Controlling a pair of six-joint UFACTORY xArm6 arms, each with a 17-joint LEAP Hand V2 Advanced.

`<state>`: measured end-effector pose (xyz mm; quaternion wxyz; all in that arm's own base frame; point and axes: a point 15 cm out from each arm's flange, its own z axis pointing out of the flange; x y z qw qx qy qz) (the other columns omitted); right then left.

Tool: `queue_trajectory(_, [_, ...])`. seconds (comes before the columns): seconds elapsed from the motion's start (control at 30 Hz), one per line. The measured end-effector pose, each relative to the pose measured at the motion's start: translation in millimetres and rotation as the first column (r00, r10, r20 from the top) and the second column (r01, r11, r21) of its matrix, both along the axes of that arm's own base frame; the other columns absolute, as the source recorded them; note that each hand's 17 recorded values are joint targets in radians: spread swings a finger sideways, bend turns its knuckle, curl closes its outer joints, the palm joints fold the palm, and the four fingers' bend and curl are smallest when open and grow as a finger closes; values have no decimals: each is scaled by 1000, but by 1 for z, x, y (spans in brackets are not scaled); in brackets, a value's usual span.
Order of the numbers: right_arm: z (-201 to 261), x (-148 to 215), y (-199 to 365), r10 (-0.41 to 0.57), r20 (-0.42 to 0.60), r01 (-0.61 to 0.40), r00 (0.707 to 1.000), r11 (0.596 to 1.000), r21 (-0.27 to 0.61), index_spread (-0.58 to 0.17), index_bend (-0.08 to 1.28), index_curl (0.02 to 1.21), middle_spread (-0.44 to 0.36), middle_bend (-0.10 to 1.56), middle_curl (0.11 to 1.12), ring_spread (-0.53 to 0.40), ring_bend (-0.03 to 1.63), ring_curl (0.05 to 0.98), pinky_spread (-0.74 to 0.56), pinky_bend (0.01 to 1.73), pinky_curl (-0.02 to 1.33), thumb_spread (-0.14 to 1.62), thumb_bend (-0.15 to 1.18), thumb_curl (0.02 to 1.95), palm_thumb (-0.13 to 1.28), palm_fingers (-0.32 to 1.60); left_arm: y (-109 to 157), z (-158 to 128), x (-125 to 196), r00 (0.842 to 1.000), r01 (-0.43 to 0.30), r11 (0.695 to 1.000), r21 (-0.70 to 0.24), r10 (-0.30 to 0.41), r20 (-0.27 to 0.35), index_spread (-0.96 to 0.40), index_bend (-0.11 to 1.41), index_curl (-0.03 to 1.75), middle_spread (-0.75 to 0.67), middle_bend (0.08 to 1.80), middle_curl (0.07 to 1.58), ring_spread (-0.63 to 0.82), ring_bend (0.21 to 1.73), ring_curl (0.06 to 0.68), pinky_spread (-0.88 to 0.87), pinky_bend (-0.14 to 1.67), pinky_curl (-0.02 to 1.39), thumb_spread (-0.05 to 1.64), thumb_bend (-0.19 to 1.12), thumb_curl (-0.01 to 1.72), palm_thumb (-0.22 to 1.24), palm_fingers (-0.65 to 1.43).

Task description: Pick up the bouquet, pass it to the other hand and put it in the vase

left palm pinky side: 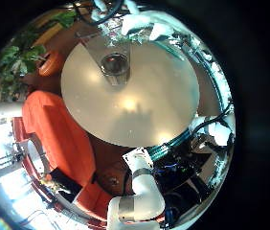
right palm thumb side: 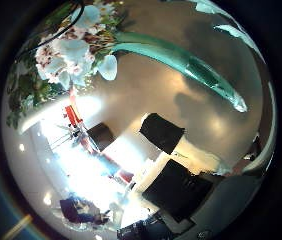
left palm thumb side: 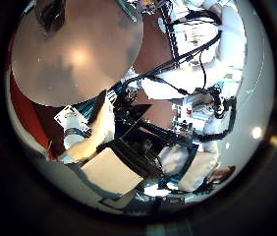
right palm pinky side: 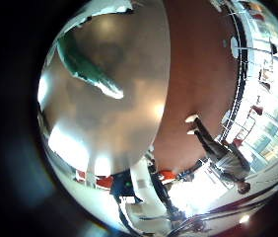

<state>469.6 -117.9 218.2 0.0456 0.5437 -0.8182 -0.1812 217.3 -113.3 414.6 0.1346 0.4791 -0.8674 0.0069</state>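
The right thumb side palm view shows its flowers (right palm thumb side: 66, 50) and long wrapped stems (right palm thumb side: 176, 62) close below the palm. A fingertip (right palm thumb side: 229, 30) of my right hand stands at the view's edge, away from the stems. The glass vase (left palm pinky side: 115, 65) stands upright on the table (left palm pinky side: 149, 105), below my left hand, whose relaxed fingers (left palm pinky side: 135, 21) are away from it. The vase also shows in the left thumb side palm view (left palm thumb side: 50, 15).
An upholstered seat (left palm pinky side: 54, 134) stands beside the table. A robot arm (left palm pinky side: 140, 196) shows past the table's edge. Equipment and an arm (left palm thumb side: 193, 59) stand beside the table (left palm thumb side: 75, 54). Chairs (right palm thumb side: 161, 130) stand on the floor past the table.
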Motion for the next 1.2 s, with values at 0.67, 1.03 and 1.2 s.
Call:
queue_trajectory(0.67, [-56, 14, 3, -6, -103, 7, 995, 1000, 4, -238, 176, 364, -73, 469, 458, -164, 959, 315, 82, 681, 151, 1045, -15, 422, 611, 467, 10, 1, -3, 1000, -18, 1000, 0, 18, -4, 28, 189, 395, 344, 192, 341, 520, 422, 196, 496, 183, 255, 1109, -22, 365, 470, 184])
queue_trajectory(1.03, [-68, 14, 12, 12, -168, -10, 986, 1000, 14, -267, 173, 340, -156, 594, 503, -274, 1100, 348, -216, 952, 160, 1008, -11, 460, 741, 867, 8, 11, -3, 1000, -23, 1000, -6, 23, 13, 28, 189, 395, 342, 192, 340, 525, 421, 197, 496, 183, 255, 1109, -22, 365, 470, 184])
queue_trajectory(1.2, [-68, 11, 2, 47, -184, -57, 982, 997, -51, -381, 352, 439, -226, 742, 578, -289, 1126, 394, -440, 1061, 224, 987, -9, 478, 815, 1297, 8, 12, -3, 1000, -28, 1000, -4, 28, 14, 28, 189, 395, 340, 192, 340, 526, 420, 198, 496, 183, 255, 1109, -22, 365, 470, 184])
